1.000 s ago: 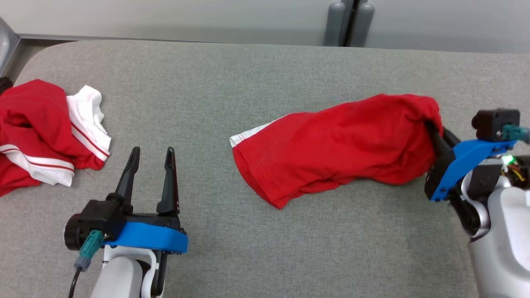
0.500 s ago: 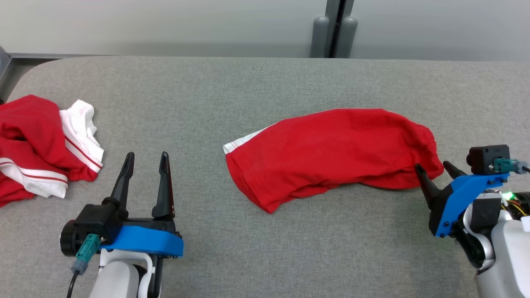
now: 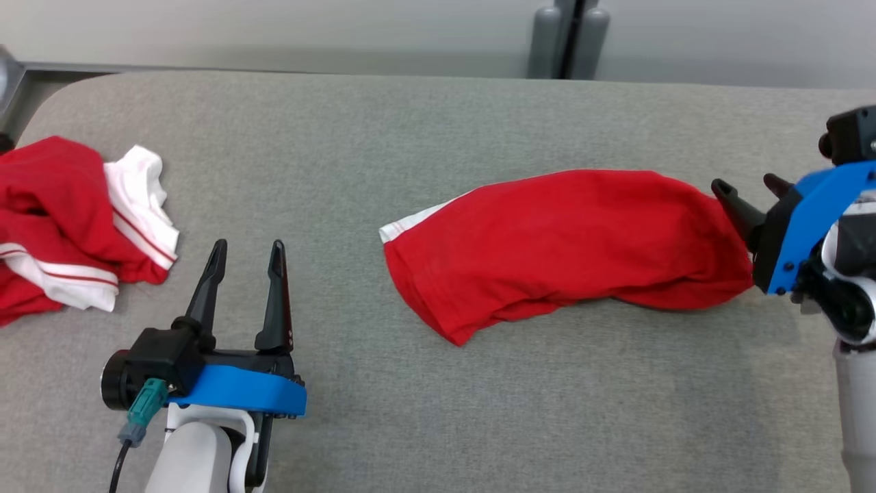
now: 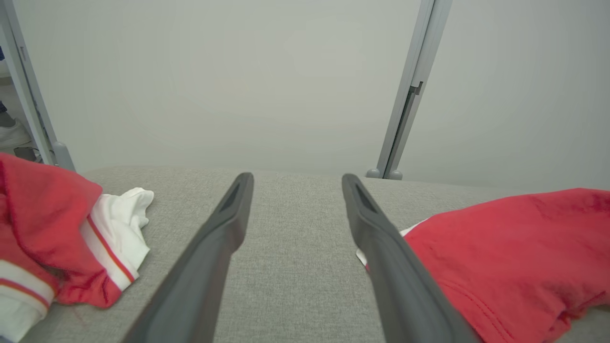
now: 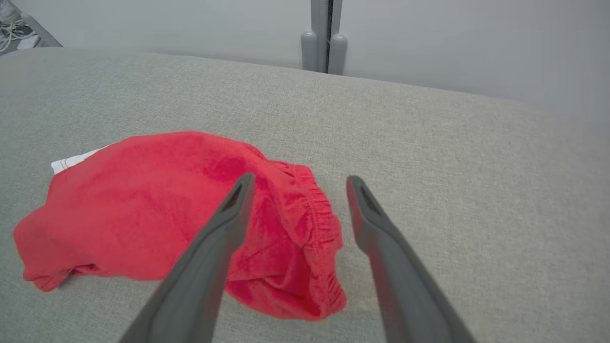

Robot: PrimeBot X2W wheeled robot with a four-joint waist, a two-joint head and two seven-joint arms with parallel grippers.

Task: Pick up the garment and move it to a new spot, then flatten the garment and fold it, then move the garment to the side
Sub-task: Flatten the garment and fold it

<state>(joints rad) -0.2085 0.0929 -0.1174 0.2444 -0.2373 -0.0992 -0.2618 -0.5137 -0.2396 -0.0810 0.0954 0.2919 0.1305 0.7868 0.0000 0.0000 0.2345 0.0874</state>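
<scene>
Subject: the red knit garment with an elastic waistband and a strip of white trim (image 3: pixel 568 246). It lies loose on the grey fabric-covered table (image 3: pixel 438 116), in the right half and about midway between the near and far edges. The gathered waist end points toward the right edge and the trimmed hem end toward the table's middle. It is bunched into a rounded tube, not flat.

The right gripper (image 3: pixel 746 183) stands at the waist end with its two dark fingers spread wide and nothing between them. Its fingertips appear just clear of the cloth, though the overlap in the head view leaves contact uncertain. The left gripper (image 3: pixel 248 245) hangs over the near left part of the table, fingers also wide and empty, well apart from the garment. A heap of red and white clothing (image 3: pixel 68 219) sits at the left edge, untouched.

Judgement: regrasping the waist end and lifting the garment high again is the step in hand. To do it well, the right gripper should pinch the waistband. It should then rise high over the table so the garment lifts without dragging.

Change noted: a second ago the right fingers were closed on the waist end, holding it raised. Now they are parted and the cloth has settled. The left gripper is unchanged.
</scene>
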